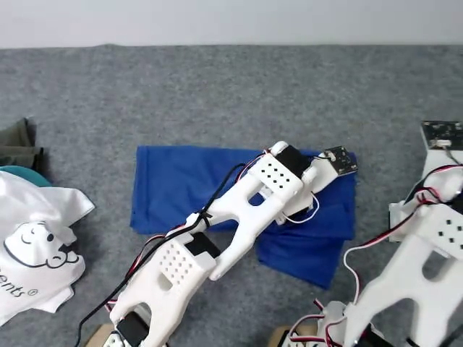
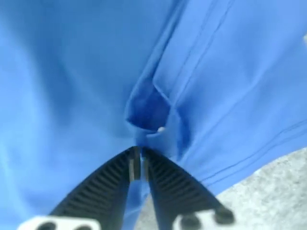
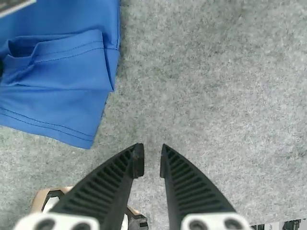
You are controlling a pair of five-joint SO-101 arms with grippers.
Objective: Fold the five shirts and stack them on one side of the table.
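A blue shirt [image 1: 181, 188] lies partly folded in the middle of the grey table, with a doubled flap at its near right corner. My left arm stretches across it, and my left gripper [image 1: 330, 168] is a little right of the shirt's middle. In the left wrist view that gripper [image 2: 139, 157] is shut on a pinch of the blue shirt [image 2: 72, 72], with a raised fold just beyond the tips. My right gripper [image 3: 149, 155] hovers over bare carpet with a narrow gap between its fingers, holding nothing. The blue shirt's hem [image 3: 53, 86] lies a short way beyond it.
A white shirt with a bear print [image 1: 36, 246] lies crumpled at the left edge. Behind it sit a teal garment [image 1: 22, 175] and a dark olive one [image 1: 18, 141]. The right arm [image 1: 427, 246] stands at the right. Grey carpet [image 1: 239, 94] covers the far half.
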